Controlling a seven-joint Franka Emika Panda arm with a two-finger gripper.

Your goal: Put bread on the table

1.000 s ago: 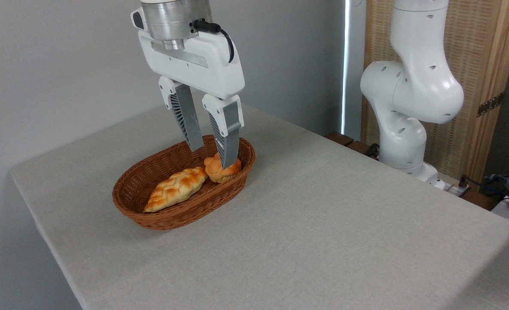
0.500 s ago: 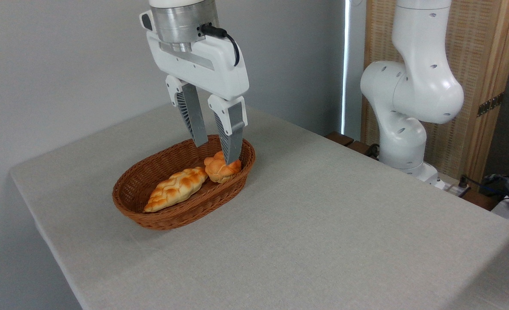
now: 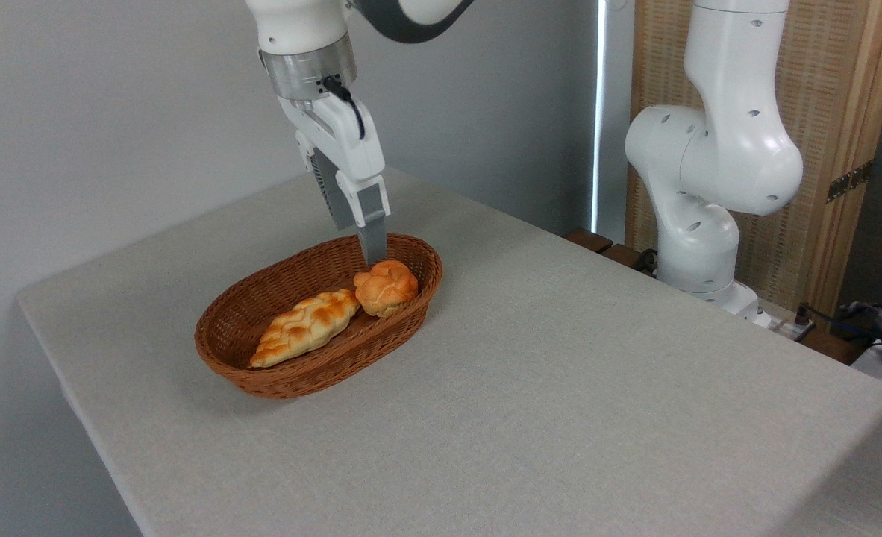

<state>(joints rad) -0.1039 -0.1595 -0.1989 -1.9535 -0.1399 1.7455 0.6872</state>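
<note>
I see the bread (image 3: 386, 286) just below my end effector (image 3: 371, 252), whose finger gap I cannot tell edge-on.

**Room & backdrop**

Plain pale grey wall (image 3: 113, 112) behind, evenly lit. Narrow vertical strip of bright daylight (image 3: 599, 112) at right of it. Next to that, wooden-framed woven screen (image 3: 836, 97) w/ metal hinge (image 3: 849, 181). Dark cables and clutter (image 3: 877, 328) at far right edge.
</note>
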